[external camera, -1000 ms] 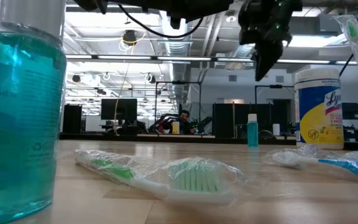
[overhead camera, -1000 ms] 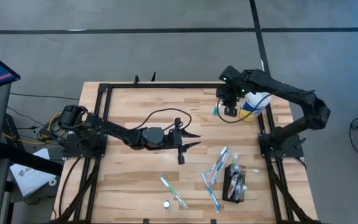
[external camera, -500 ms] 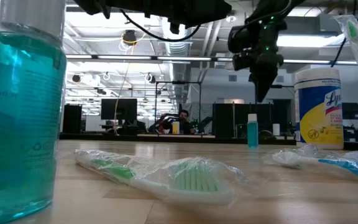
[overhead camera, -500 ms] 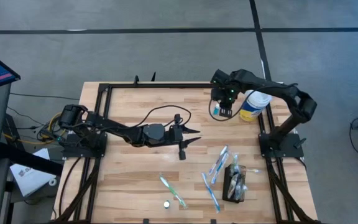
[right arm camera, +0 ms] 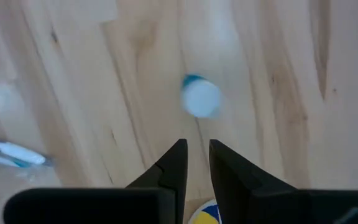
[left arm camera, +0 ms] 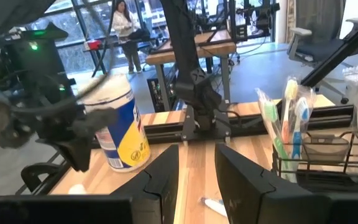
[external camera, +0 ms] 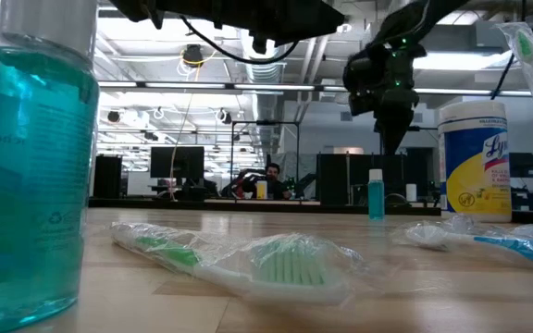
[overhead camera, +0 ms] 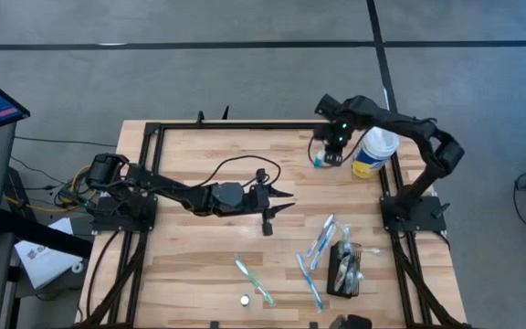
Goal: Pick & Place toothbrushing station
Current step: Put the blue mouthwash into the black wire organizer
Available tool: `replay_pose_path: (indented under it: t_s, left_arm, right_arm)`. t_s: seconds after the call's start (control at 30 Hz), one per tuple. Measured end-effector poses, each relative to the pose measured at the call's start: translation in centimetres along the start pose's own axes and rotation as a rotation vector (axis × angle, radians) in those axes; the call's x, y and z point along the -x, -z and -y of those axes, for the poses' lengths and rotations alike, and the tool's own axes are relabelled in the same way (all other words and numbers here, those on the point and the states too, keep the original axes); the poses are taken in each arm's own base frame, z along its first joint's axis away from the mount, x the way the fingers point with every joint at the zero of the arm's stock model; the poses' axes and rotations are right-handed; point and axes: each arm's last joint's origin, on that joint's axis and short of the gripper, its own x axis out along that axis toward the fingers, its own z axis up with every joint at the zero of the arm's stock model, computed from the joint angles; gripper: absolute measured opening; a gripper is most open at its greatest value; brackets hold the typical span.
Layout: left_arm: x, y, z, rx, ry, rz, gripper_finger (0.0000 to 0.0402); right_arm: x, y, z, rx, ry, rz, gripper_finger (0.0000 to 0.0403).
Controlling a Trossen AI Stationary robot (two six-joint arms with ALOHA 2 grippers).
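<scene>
The toothbrushing station (overhead camera: 346, 270) is a small black mesh caddy with several toothbrushes standing in it, resting on its base at the table's near right; it also shows in the left wrist view (left arm camera: 319, 163). My right gripper (overhead camera: 331, 157) hangs over the far right of the table, pointing down above a small blue bottle with a white cap (right arm camera: 201, 98), its fingers a narrow gap apart and empty. My left gripper (overhead camera: 281, 201) lies stretched out over the table's middle, open and empty, pointing toward the right edge.
A white-lidded yellow-and-blue canister (overhead camera: 373, 153) stands just right of my right gripper. Wrapped toothbrushes (overhead camera: 319, 239) (overhead camera: 255, 281) lie on the near half of the table. A large blue mouthwash bottle (external camera: 26, 166) stands at the near edge. A black frame rail (overhead camera: 245, 126) rims the table.
My right gripper has gone a little toward the table's left edge and come down toward the small blue bottle beside the canister. Its fingers stay empty.
</scene>
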Motion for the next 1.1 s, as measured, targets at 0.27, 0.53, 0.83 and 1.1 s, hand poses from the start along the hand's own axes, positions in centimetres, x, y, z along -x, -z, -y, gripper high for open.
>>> replay_pose_path:
  t_s: [0.27, 0.53, 0.83, 1.1]
  left_arm:
    - [0.0, 0.0, 0.0, 0.0, 0.0, -0.001, 0.0099]
    - [0.0, 0.0, 0.0, 0.0, 0.001, -0.002, 0.0099]
    - [0.0, 0.0, 0.1, 0.001, 0.003, -0.001, 0.0099]
    - [0.0, 0.0, 0.1, 0.001, 0.002, -0.001, 0.0099]
  right_arm:
    - [0.4, 1.1, 1.9, -0.087, -0.173, 0.095, 0.0058]
    - [0.5, 0.7, 1.8, -0.065, -0.155, 0.126, 0.0041]
    - [0.4, 0.4, 1.3, -0.086, -0.157, 0.127, 0.0039]
    - [0.5, 0.1, 1.5, -0.082, -0.134, 0.152, 0.0095]
